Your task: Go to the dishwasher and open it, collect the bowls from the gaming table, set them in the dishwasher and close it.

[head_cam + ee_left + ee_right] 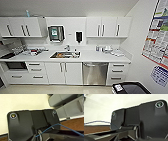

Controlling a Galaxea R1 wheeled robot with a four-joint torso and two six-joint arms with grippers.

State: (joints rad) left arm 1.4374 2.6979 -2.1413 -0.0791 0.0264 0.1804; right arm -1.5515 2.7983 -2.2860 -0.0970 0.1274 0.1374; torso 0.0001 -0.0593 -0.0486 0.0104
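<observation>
The left tool and the right tool cannot be judged: in both wrist views the fingers are not to be made out, so I cannot tell if either is wide, narrow or holding something. Nothing suggests that a tool carries a bowl.

Further out, in the head view, the robot faces a small kitchen wall. The dishwasher (95,73) stands under the white worktop (100,57), below and to the right of the sink (65,54). Its steel front is upright and flush with the cabinets, so it looks closed, and its long bar handle (95,64) runs across the top of the door. White drawers (117,72) are just beside it on the right, and a two-door cabinet (63,73) is on its left. Some small items lie on the worktop, too blurred to name. A poster (157,35) hangs on the right wall, and a dark bin (130,88) stands near the lower right corner.

In my judgement the first step is in hand: going to the dishwasher. The door is not yet opened and the unit is well apart from the robot.

The next move calls for closing the gap, with the base stopping squarely in front of the steel door. One tool must then reach the bar handle with its fingers wide enough to go around it, and there must be room left for the door to swing down.
</observation>
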